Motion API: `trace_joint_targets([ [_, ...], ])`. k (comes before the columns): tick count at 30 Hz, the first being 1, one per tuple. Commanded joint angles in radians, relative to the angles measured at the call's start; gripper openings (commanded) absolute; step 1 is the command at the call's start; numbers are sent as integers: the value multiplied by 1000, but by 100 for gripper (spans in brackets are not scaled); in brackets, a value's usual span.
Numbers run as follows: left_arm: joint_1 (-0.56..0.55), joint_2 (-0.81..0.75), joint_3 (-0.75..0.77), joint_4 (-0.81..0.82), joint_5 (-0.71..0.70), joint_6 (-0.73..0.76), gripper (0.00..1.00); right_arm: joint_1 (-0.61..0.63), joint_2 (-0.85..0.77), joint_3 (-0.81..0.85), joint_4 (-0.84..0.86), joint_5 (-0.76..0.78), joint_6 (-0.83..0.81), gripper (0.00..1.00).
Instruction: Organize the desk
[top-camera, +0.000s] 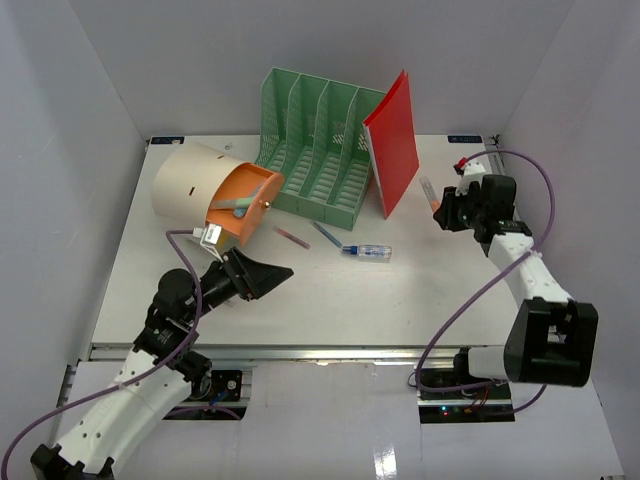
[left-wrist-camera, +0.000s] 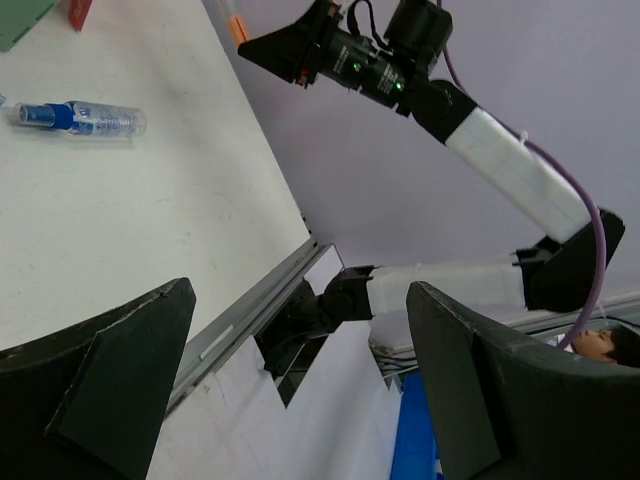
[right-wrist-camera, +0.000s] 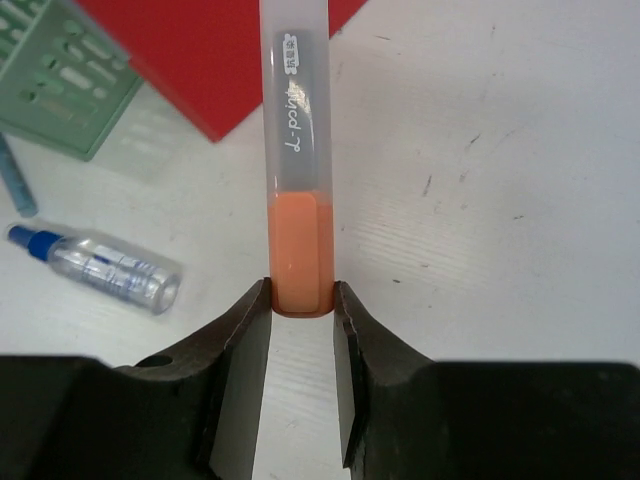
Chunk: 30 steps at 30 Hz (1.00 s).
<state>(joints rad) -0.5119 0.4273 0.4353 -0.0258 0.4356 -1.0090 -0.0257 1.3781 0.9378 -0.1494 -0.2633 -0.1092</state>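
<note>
Desk: flat, long side runs left to right. Left gripper over desk, left of centre, jaws wide apart, empty. Right gripper by right edge, jaws clamped on orange end of tube; clear end points toward far edge, at red folder.

The widest open stretch of the counter runs from 4 to 7 o'clock in the top view, between the two arms. The 12 o'clock edge is blocked by the green file rack, with a red folder leaning on it at 1 o'clock. A beige cylinder lies at 10 o'clock. A pink pen, blue pen and spray bottle litter the centre, with narrow gaps between them. At 8 o'clock the left gripper has its jaws wide apart. The right gripper has its jaws filled by an orange-ended tube.
</note>
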Motion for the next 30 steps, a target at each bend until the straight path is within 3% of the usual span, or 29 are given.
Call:
trace_joint_targets([
  [1,-47,118,-12,270,-11,-71,98,-3,-214,-106,30,-147,-60,8],
  [6,-283,363,77,421,-171,28,98,20,-362,-134,-27,-341,-145,8],
  [10,-387,626,168,571,-293,82,98,95,-399,-102,-118,-408,-183,8],
  [18,-442,876,337,697,-460,152,98,148,-504,-114,-148,-511,-151,8],
  [25,-455,986,418,737,-495,168,97,171,-560,-130,-143,-579,-102,8],
  [30,-457,1030,463,742,-491,155,89,185,-592,-143,-110,-615,-55,8],
])
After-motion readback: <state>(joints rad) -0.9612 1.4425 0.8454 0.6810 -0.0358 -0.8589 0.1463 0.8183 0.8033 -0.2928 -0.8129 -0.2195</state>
